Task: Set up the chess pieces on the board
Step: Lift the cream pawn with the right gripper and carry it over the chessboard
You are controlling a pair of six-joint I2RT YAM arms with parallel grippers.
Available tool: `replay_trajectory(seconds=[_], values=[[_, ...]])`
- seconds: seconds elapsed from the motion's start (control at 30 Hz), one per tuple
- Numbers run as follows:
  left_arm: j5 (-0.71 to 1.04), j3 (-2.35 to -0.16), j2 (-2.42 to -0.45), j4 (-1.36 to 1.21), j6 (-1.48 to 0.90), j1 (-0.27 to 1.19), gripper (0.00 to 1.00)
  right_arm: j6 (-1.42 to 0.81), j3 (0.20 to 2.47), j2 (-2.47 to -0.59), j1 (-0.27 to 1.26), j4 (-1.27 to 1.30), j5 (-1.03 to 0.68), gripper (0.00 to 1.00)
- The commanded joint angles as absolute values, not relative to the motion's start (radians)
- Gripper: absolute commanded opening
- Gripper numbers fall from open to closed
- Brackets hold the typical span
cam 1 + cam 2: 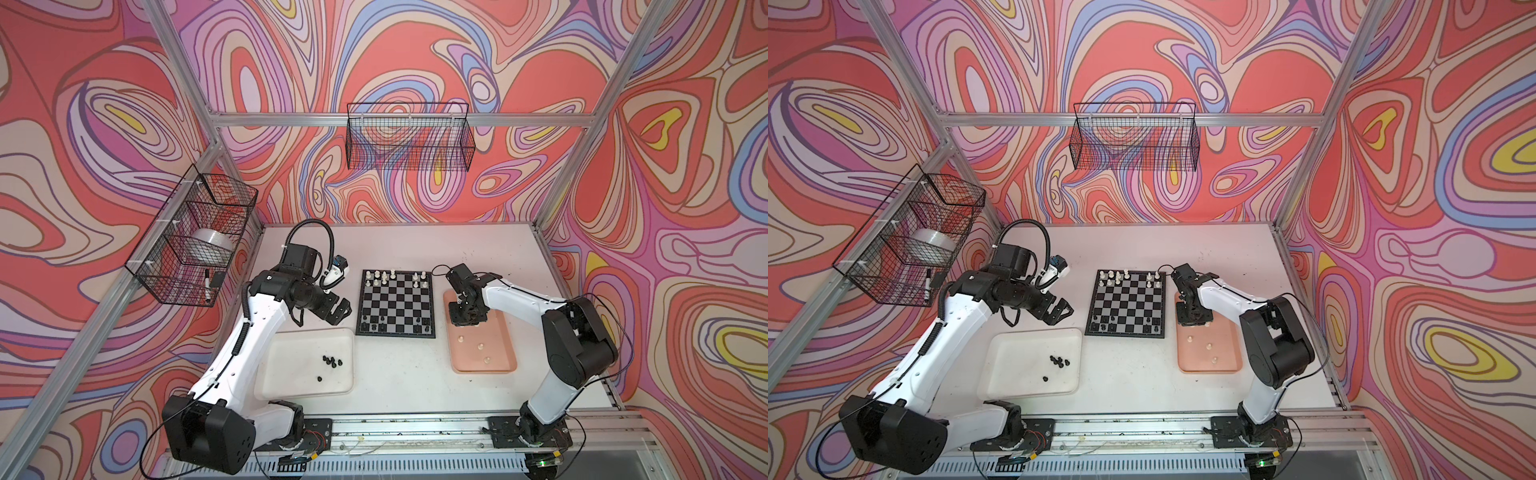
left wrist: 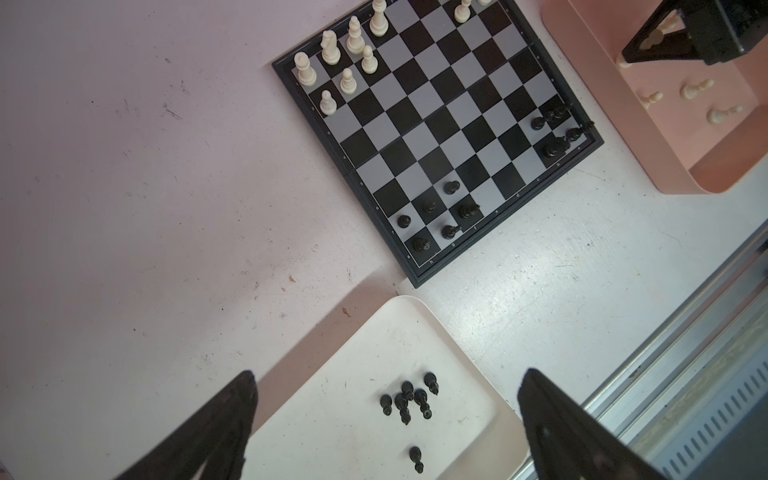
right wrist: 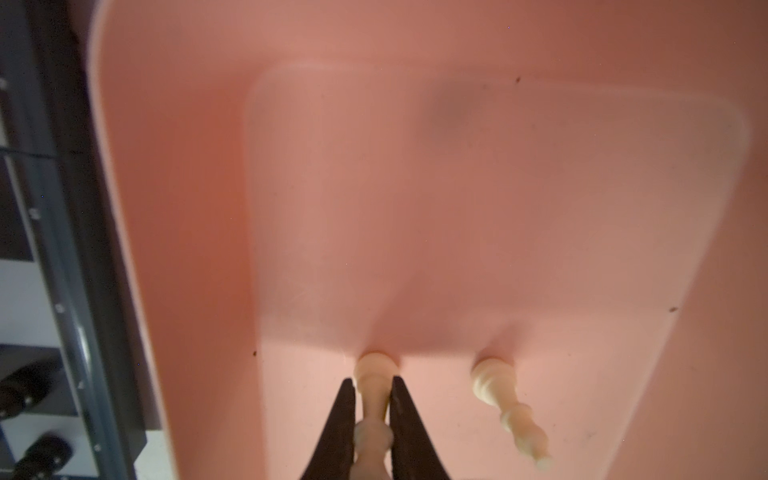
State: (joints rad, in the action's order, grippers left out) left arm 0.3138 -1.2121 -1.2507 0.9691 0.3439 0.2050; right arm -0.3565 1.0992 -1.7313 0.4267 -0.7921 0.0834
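The board [image 1: 395, 303] lies mid-table. Cream-white chess pieces [image 1: 384, 276] stand on its far rows and black ones [image 1: 374, 326] on its near rows. My right gripper [image 3: 372, 384] is down in the pink tray [image 1: 498, 353], shut on the stem of a cream-white piece [image 3: 374, 368]. A second cream piece [image 3: 498, 386] lies beside it. Three more cream pieces [image 1: 481, 345] rest nearer in that tray. My left gripper [image 2: 388, 374] hangs open and empty, left of the board and above the far edge of the white tray [image 1: 291, 374], which holds several black pieces [image 2: 409, 399].
A wire basket [image 1: 195, 237] on the left wall holds a tape roll and a marker. Another wire basket [image 1: 409, 137] hangs on the back wall. An aluminium rail [image 1: 415, 428] runs along the table's front edge.
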Motion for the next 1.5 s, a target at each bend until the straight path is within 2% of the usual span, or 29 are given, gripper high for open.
replay_trajectory(seconds=[0.0,0.37,0.67,1.47], values=[[0.320,-1.232,-1.246,0.997,0.343,0.212,0.99,-0.348,1.106,-1.742,0.427,-0.791,0.101,0.14],[0.314,-1.236,-1.248,0.999,0.344,0.212,0.99,-0.332,1.175,-1.744,0.437,-0.853,0.107,0.13],[0.304,-1.233,-1.236,0.997,0.344,0.212,0.99,-0.296,1.324,-1.766,0.456,-0.945,0.126,0.13],[0.301,-1.215,-1.197,0.991,0.343,0.212,0.99,-0.230,1.957,-2.145,0.567,-1.081,0.110,0.13]])
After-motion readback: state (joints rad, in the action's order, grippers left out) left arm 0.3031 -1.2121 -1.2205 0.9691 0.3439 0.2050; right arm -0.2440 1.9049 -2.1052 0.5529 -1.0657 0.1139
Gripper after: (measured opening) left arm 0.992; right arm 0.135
